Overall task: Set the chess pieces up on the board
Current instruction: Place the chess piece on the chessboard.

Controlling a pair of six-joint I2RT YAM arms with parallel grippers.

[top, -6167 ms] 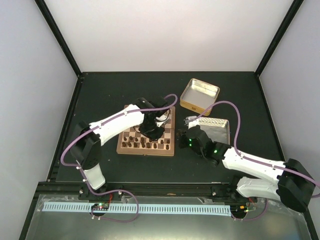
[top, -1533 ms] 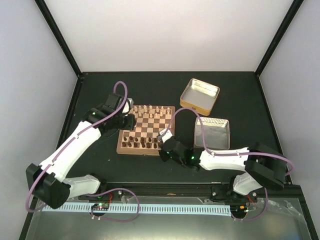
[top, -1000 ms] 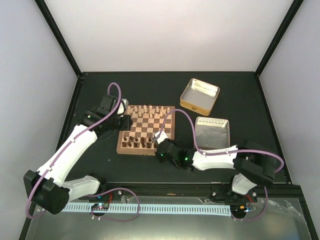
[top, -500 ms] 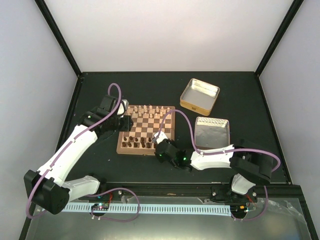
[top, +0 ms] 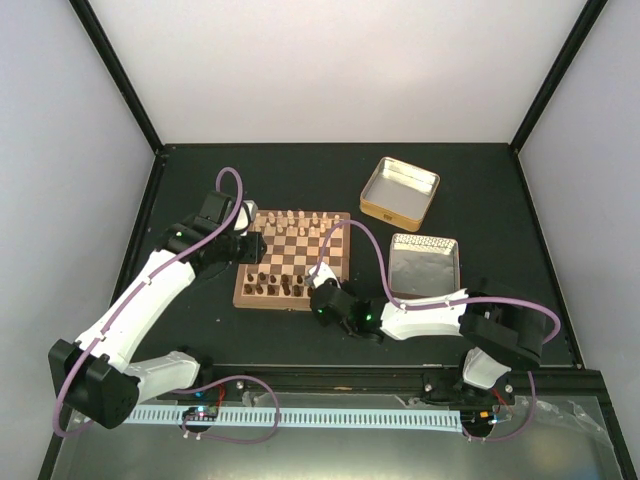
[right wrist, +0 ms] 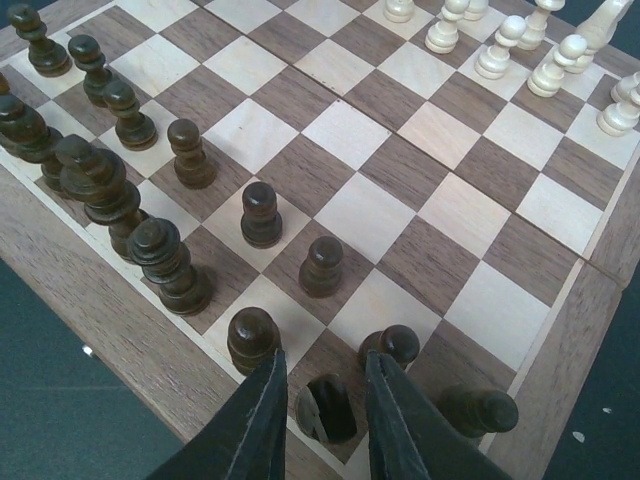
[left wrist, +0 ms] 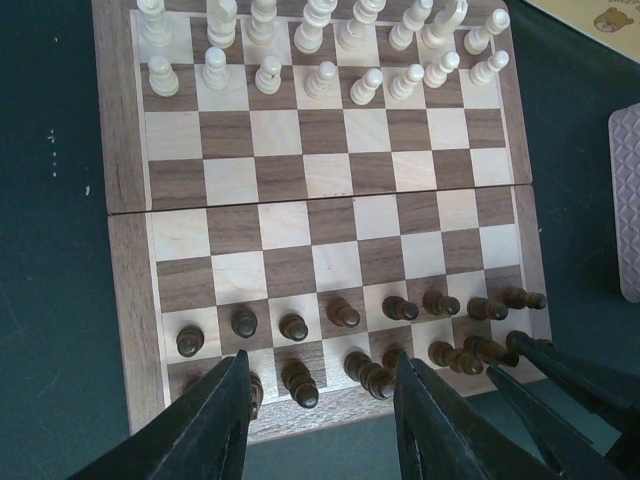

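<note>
The board (top: 300, 252) lies at the table's middle. Dark brown chess pieces (top: 285, 288) stand in its two near rows, and cream ones (top: 300, 218) in the far rows. My left gripper (top: 245, 244) hangs open and empty by the board's left side; in its wrist view the fingers (left wrist: 215, 420) frame the dark rows (left wrist: 343, 313) from above. My right gripper (top: 320, 286) is at the near right corner. In its wrist view it (right wrist: 322, 400) is open, jaws on either side of one dark piece (right wrist: 325, 408) on the square next to the corner, with small gaps. Another dark piece (right wrist: 478, 410) stands beside it.
An open metal tin (top: 399, 188) sits at the back right of the board. A second tin (top: 425, 265) lies to the board's right. The right arm's fingers (left wrist: 570, 380) show at the lower right of the left wrist view.
The left arm has drawn back from over the board to its left side. The right gripper has moved left from the tin to the near right corner. Almost still over the last half second.
</note>
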